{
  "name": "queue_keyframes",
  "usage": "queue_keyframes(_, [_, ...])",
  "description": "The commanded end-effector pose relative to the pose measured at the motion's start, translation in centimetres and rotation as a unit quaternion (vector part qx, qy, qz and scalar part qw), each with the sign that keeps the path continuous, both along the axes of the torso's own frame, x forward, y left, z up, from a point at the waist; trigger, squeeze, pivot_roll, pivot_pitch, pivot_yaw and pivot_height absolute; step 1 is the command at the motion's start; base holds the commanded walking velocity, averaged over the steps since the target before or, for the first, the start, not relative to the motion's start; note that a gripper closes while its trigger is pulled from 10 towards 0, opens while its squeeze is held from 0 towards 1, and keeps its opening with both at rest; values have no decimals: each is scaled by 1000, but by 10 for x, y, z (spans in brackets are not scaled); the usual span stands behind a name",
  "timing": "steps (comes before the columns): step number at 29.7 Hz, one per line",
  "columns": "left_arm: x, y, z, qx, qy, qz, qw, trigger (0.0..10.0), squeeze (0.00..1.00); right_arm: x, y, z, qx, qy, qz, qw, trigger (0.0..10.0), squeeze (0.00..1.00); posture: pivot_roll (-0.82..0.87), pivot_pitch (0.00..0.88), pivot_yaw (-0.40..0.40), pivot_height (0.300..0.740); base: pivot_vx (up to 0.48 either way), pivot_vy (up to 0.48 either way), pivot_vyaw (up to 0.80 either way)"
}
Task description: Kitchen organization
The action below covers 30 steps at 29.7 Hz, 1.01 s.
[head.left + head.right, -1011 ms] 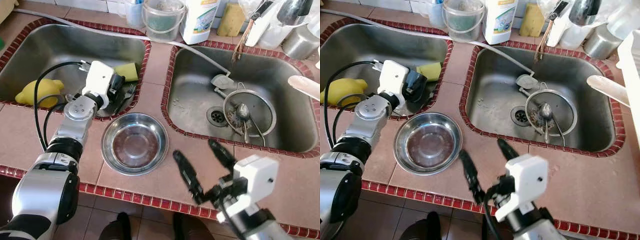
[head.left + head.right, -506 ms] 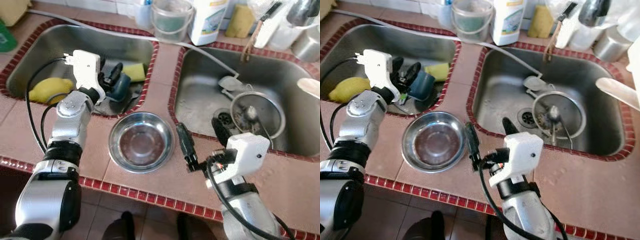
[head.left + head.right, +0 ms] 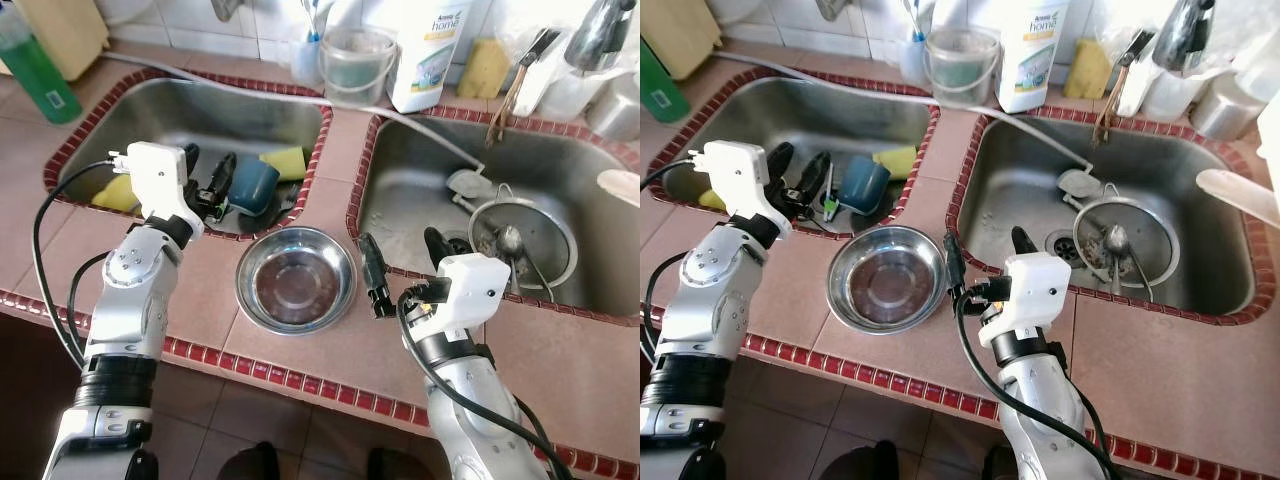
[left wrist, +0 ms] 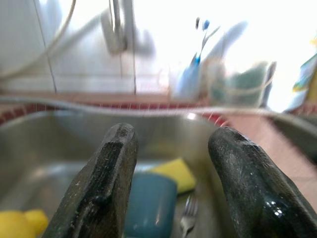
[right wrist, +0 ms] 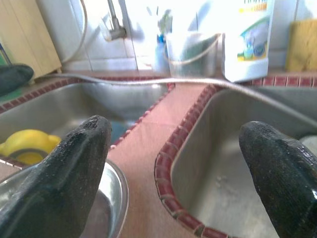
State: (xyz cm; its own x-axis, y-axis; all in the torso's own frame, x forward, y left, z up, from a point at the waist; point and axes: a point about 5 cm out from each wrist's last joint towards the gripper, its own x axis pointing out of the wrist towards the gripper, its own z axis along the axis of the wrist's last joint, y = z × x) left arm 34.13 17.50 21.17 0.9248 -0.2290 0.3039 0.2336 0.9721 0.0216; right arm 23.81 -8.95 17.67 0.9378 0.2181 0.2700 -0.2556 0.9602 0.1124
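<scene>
Beside the splayed left gripper [image 3: 206, 180], the blue cup [image 3: 251, 186] lies sideways in the sink [image 3: 262, 105].

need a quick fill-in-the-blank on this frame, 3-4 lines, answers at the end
1. The steel bowl sits on the tiled counter between the two ____.
2. The blue cup lies in the ____ sink, in front of the left tool.
3. The right tool is ____, one finger beside the bowl's rim and the other over the right sink.
4. The sponge beside the blue cup is ____ in colour.

Missing words: sinks; left; open; yellow
</scene>
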Motion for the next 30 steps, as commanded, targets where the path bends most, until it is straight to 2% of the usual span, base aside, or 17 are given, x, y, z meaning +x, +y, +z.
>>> queue_keyframes(1, [-7,-5,-1,2,2,6,1000,10000,0,4,2,0,-2,-13,0,1000,10000,0,-166,85,53,732,0,0,0])
queue_keyframes(8, [-19,-15,-4,8,8,13,1000,10000,0,14,1,-2,-8,-35,-9,999,10000,0,-164,59,28,732,0,0,0])
queue_keyframes(9, [-26,-17,-11,11,12,31,999,10000,0,22,0,-3,-21,-48,-16,998,10000,0,-160,43,17,732,0,0,0])
queue_keyframes(11, [-29,-18,-17,10,15,41,999,10000,0,28,-2,-4,-31,-51,-22,998,10000,0,-157,35,9,732,0,0,0])
queue_keyframes(13, [-29,-18,-19,8,17,44,999,10000,0,30,-3,-5,-34,-51,-25,998,10000,0,-157,32,7,732,0,0,0])
queue_keyframes(15, [-30,-20,-28,35,16,51,998,10000,0,37,-4,-8,-51,-47,-37,997,10000,0,-153,20,-2,732,0,0,0])
queue_keyframes(18, [-31,-23,-37,47,28,57,997,10000,0,43,-6,-12,-66,-46,-47,996,10000,0,-150,7,-8,732,0,0,0])
queue_keyframes(23, [-30,-26,-51,29,59,75,995,10000,0,55,-12,-22,-78,-33,-72,994,10000,0,-145,0,-20,732,0,0,0])
queue_keyframes(30, [-30,-26,-59,26,67,79,994,10000,0,56,-11,-30,-109,-50,-80,990,10000,0,-148,0,-26,732,0,0,0])
